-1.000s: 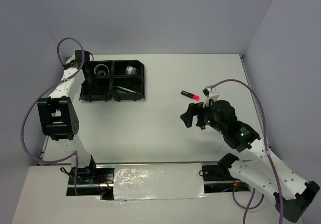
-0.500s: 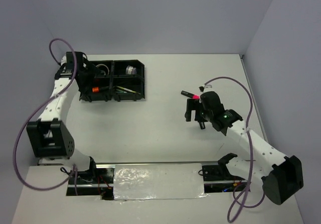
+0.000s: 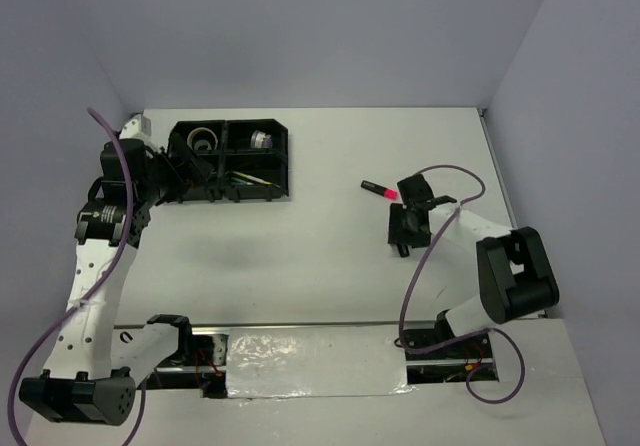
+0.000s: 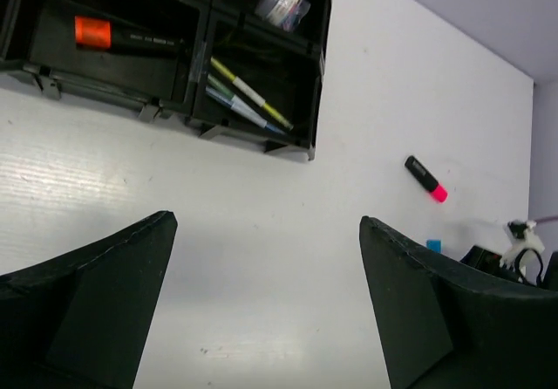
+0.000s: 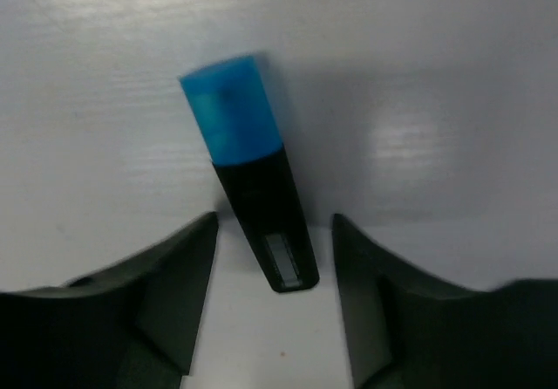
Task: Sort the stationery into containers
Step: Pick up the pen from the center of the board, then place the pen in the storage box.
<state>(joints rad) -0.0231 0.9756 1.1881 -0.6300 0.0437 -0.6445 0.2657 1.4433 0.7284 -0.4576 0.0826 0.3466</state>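
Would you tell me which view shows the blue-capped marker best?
Right wrist: the blue-capped marker fills the frame, between the jaws of the right gripper. Left wrist shows only a distant blue speck; in the top view the gripper hides it.

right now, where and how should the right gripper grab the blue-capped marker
Grip the black barrel of the blue-capped marker, just below the cap, coming straight down. It lies flat on the table, and the right gripper is already closing with a finger either side of that barrel, so closing should pinch its narrow width.
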